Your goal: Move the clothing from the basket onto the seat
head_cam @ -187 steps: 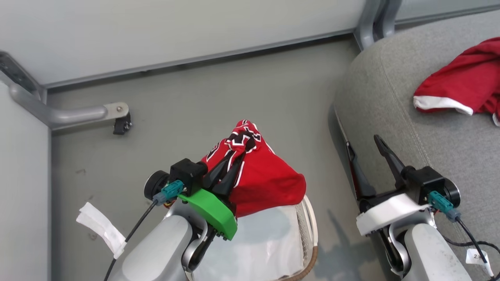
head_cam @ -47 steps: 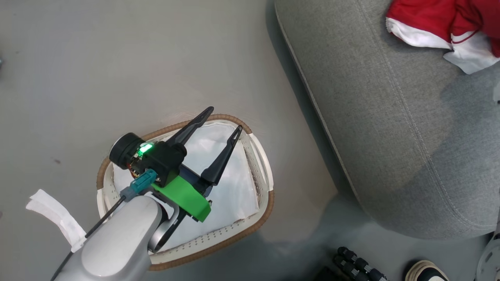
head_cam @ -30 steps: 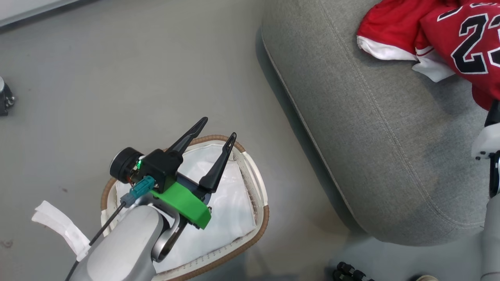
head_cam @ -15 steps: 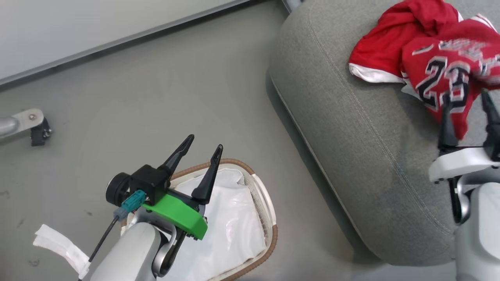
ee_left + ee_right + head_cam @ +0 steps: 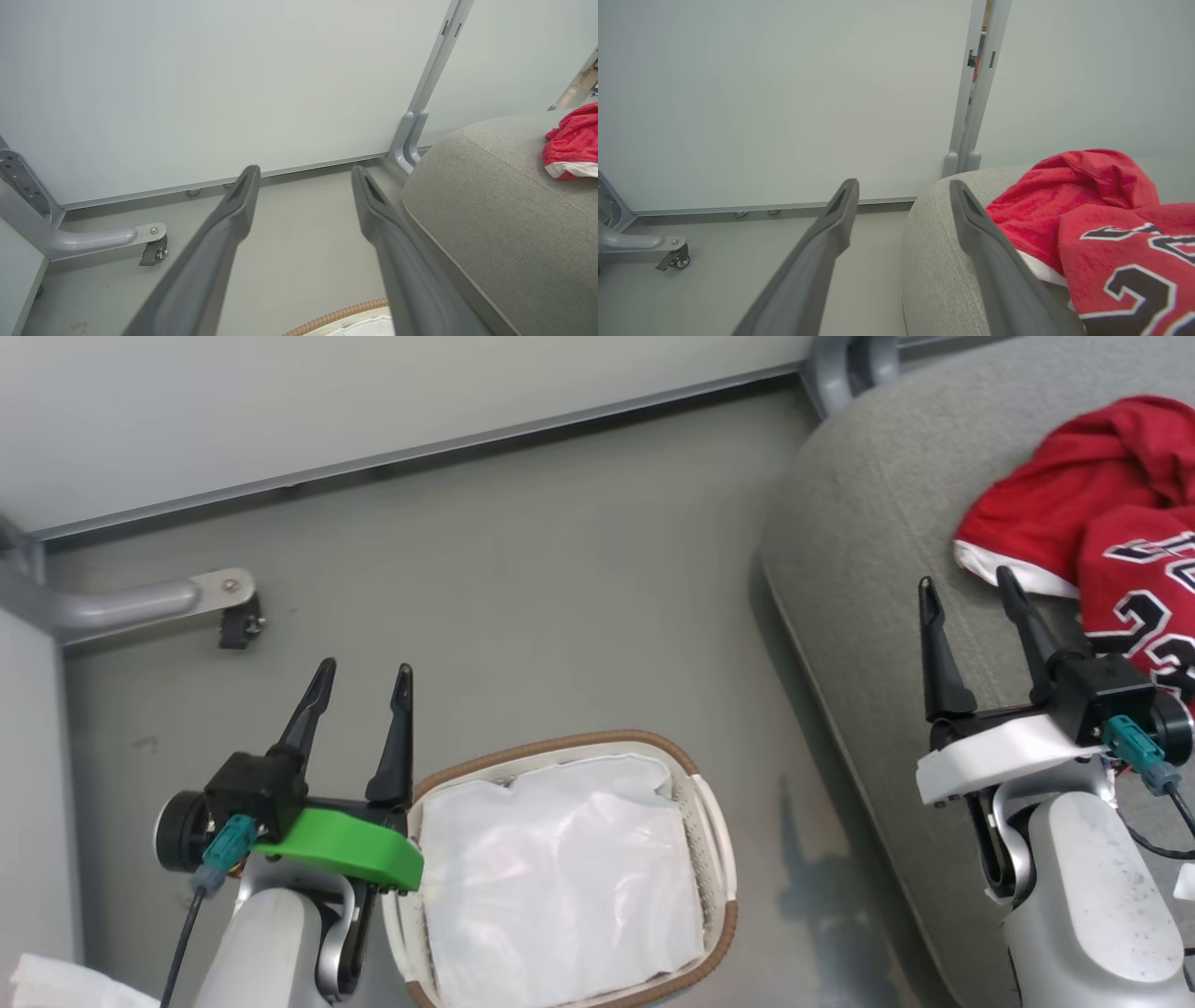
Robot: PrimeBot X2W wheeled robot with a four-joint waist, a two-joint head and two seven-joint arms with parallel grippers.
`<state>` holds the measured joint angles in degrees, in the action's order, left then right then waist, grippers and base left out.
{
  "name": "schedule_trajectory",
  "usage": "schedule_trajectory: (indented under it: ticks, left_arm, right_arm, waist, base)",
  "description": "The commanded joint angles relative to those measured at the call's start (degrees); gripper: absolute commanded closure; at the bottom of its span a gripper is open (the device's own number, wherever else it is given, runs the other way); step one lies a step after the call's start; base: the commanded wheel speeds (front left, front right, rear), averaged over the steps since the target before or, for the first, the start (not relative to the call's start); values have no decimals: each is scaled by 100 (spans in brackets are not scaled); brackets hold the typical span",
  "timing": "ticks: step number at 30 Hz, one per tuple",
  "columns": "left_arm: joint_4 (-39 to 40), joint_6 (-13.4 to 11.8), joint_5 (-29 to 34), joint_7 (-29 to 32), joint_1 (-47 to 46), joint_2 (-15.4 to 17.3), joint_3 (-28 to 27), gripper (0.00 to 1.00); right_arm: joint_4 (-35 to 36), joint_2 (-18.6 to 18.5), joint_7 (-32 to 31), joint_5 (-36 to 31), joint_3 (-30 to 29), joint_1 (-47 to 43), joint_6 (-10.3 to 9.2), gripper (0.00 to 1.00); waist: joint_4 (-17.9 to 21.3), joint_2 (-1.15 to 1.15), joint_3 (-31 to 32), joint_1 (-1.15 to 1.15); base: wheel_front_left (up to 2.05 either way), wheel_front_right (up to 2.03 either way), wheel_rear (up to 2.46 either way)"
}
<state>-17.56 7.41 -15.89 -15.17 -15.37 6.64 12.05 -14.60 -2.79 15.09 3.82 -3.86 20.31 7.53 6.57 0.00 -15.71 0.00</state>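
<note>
- Spread wide at the left gripper (image 5: 365, 665), with nothing between the two dark fingers; tips pointing up the head view over bare grey floor (image 5: 523, 579).
- Equally wide apart and empty at the right gripper (image 5: 964, 576); tips over the left edge of the seat (image 5: 868, 551), the right tip close by the white hem of the clothing (image 5: 1055, 504), contact impossible to tell.
- Behind the left fingers: a green bracket (image 5: 345, 845) and a pale forearm rising from the lower left, just beside the left rim of the basket (image 5: 560, 744).
- Behind the right fingers: a white bracket (image 5: 999, 756) and a pale forearm rising from the lower right, over the seat's edge.
- Inside the oval, brown-rimmed basket: a crumpled white liner (image 5: 560, 868).
- On the seat, towards its right side: two red garments in a rumpled heap, white-trimmed, the jersey (image 5: 1134, 616) nearest the right gripper, its black white-edged 23 cut off by the frame edge.
- Grey, woven, round-edged and seamed, that seat; set on the floor right of the basket, a strip of floor between.
</note>
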Motion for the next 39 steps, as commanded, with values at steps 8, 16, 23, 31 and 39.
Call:
schedule_trajectory:
  ticks: [8, 16, 23, 31, 39]
  left_arm:
    - [-76, 15, 273, 4, 406, -213, -754, 0]
    - [-228, 15, 323, 4, 821, -311, -1000, 0]
    - [-101, 15, 223, 4, 1239, -329, -1004, 0]
    - [-264, 15, 86, 4, 1563, -353, -1043, 0]
    - [-394, -1, -298, 111, 1492, -378, -1051, 100]
  right_arm:
    - [-135, -25, 10, 258, 343, -291, -8, 0]
    - [-334, -23, 10, 383, 502, -637, -8, 0]
    - [-473, -24, 10, 483, 513, -975, -8, 0]
    - [-537, -22, 10, 643, 394, -1358, -8, 0]
    - [-692, 35, -150, 1046, 346, -1357, 0, 100]
  waist:
    - [-722, 0, 392, 0]
    - [-919, 0, 740, 0]
    - [-991, 0, 1071, 0]
    - [-1081, 0, 1369, 0]
    - [-1030, 0, 1333, 0]
  base:
    - [0, 0, 0]
    - [0, 0, 0]
    - [0, 0, 0]
    - [0, 0, 0]
    - [0, 0, 0]
